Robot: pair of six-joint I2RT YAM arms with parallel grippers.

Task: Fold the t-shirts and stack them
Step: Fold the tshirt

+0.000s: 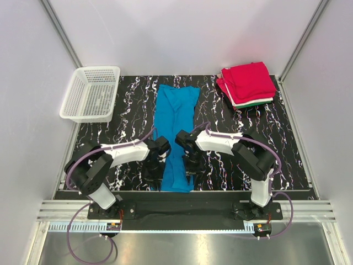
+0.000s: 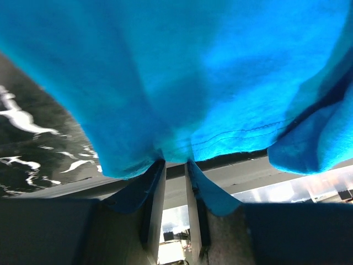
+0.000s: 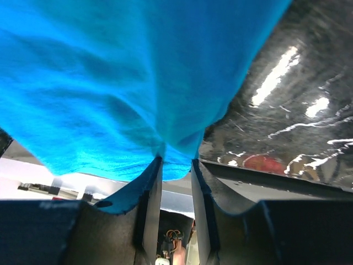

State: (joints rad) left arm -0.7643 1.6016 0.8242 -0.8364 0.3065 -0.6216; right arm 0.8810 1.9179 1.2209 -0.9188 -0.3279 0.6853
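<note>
Blue t-shirt (image 1: 177, 118): near hem taken at two points.

Top view: the shirt's long axis runs straight away from my bases. My left gripper (image 1: 154, 171) and right gripper (image 1: 193, 168) flank its near end, equally close, and the folded stack (image 1: 248, 83) sits at the far right. Left wrist: the hem lies between my narrowed jaws, apparently pinched. Right wrist: the same pinch, plus bare table (image 3: 287, 110) on the outer side, which the left wrist also shows.

Right hand (image 3: 176, 163) pinching the blue t-shirt (image 3: 121, 77) edge.
Cloth fills top and left of frame and bunches down into the gap between the two fingertips; glossy black, white-veined worktop (image 3: 298, 116) shows at right.
</note>
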